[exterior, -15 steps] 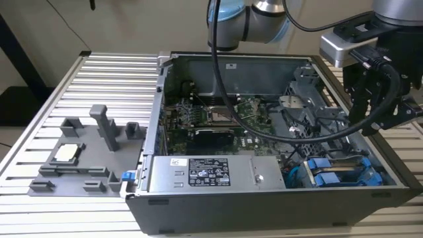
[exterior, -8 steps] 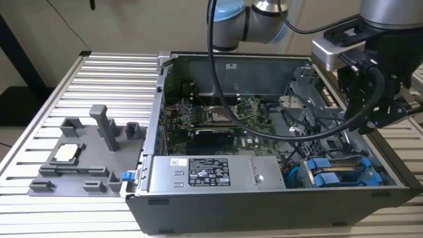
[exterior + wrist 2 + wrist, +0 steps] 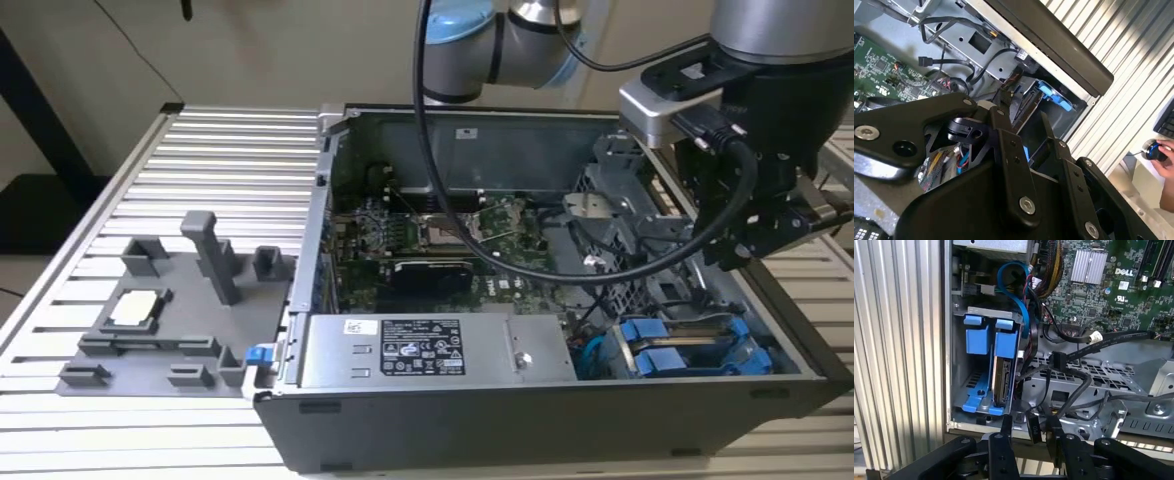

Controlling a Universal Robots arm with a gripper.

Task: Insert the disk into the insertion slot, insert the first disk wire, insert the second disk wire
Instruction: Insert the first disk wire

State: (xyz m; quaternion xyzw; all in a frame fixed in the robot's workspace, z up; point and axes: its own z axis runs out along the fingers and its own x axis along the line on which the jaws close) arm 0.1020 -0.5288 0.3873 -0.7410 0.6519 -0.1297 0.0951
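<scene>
The black 2-fingered claw [image 3: 1029, 423] is hanging over a front corner of the open grey computer case [image 3: 534, 420], with its fingers [image 3: 1005, 426] standing apart. A small black cable plug [image 3: 1033, 427] with white print is sitting in the gap between them, and I cannot tell whether either finger is touching it.

The silver hard drive in its bright blue plastic carrier [image 3: 1002, 377] is standing on edge inside the narrow grey sheet-metal drive bay [image 3: 958, 370], which is occupying that same corner of the case. A 2nd blue carrier [image 3: 977, 340] is sitting just beside it in the bay. A flat blue ribbon cable [image 3: 1023, 310] is curving over the bay's inner end. Several black wires [image 3: 1079, 352] are lying across the perforated metal cage next to it, 1 of them ending in a black connector [image 3: 1055, 360] near the carrier.

The grey power-supply box [image 3: 427, 350] is lying along the case's front edge, wearing a small white sticker and a larger black sticker with white print. The green motherboard [image 3: 1089, 295] is showing white lettering and small white stickers.

The case is resting on a ribbed aluminium table [image 3: 227, 170]. Near the table's edge on the exterior view's left, a grey fixture plate [image 3: 147, 340] is carrying a small pale square chip [image 3: 138, 308]. Beyond the table's edge in the second wrist view, a person's hand [image 3: 1168, 157] is resting by a blue-ringed knob [image 3: 1153, 149].
</scene>
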